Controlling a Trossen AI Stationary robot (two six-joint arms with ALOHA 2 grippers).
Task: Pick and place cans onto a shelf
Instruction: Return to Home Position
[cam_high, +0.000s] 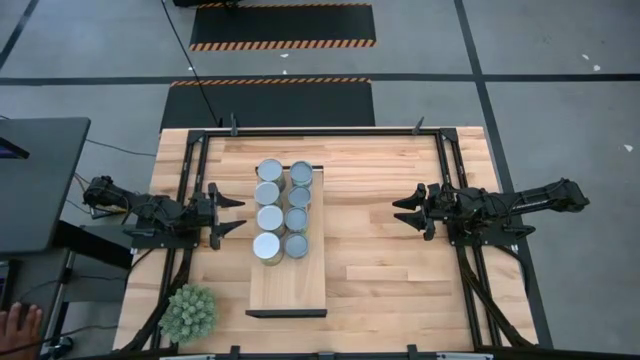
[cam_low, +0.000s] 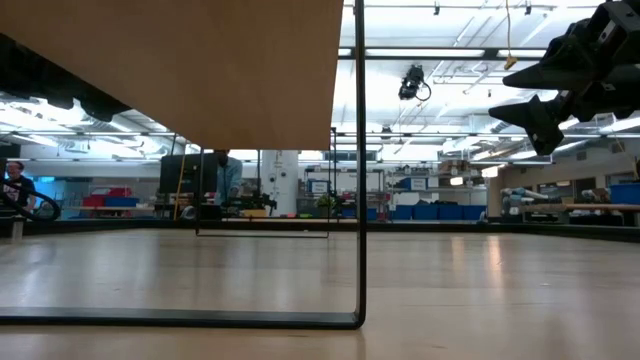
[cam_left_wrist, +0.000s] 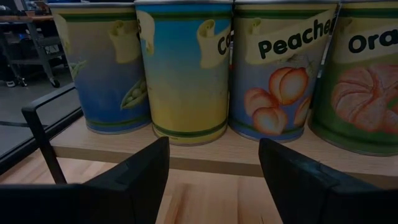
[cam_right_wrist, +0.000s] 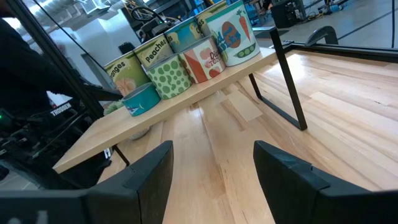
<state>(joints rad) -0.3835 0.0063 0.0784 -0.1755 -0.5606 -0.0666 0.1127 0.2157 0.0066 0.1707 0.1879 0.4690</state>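
Several cans (cam_high: 283, 210) stand upright in two rows on the far half of the shelf (cam_high: 290, 285), a pale raised board on dark legs. In the left wrist view their labelled sides (cam_left_wrist: 186, 74) stand close in front of my left gripper (cam_left_wrist: 211, 180) (cam_high: 228, 212), which is open and empty just left of the shelf. My right gripper (cam_high: 408, 208) is open and empty, well to the right of the shelf; its wrist view shows the cans (cam_right_wrist: 186, 56) farther off. In the low view the shelf's underside (cam_low: 200, 70) fills the upper left.
A spiky green plant (cam_high: 189, 312) stands at the table's near left corner. A dark metal frame (cam_high: 330, 131) runs around the tabletop. The shelf's near half (cam_high: 288, 290) is bare. A person's hand (cam_high: 18, 325) shows off the table at the near left.
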